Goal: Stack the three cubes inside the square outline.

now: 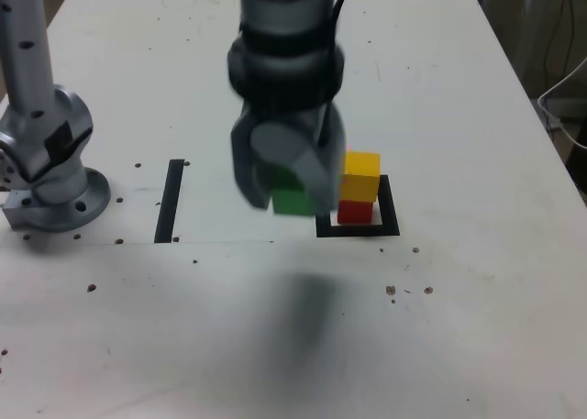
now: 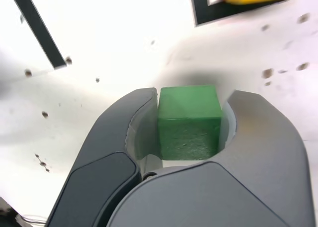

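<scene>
Green cube (image 2: 190, 122): matte, held raised above the table. Red cube (image 1: 355, 212): inside the square outline (image 1: 390, 205), a flat black frame, white within, lying on the table. Yellow cube (image 1: 361, 176): matte, atop the red, upright.

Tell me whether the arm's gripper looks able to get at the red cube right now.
Probably not: the gripper holds the green cube, and the yellow cube sits on top of the red one.
</scene>
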